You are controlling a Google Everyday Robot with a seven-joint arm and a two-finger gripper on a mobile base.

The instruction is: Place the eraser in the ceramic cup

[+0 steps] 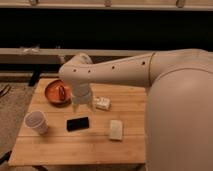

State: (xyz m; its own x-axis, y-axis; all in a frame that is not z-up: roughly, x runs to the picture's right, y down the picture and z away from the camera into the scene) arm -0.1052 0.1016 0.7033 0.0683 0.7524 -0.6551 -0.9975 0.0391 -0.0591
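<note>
Step in hand: approach, no grasp yet.
Gripper: poised just behind the eraser; it is partly open.
Eraser: flat on the table, right of the ceramic cup, apart.
Next move, likely: 1 descent onto the eraser.

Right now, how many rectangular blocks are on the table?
3: black eraser, centre front; cream block right of it; white printed box behind, beside the gripper above the table. The arm may hide more.
</note>
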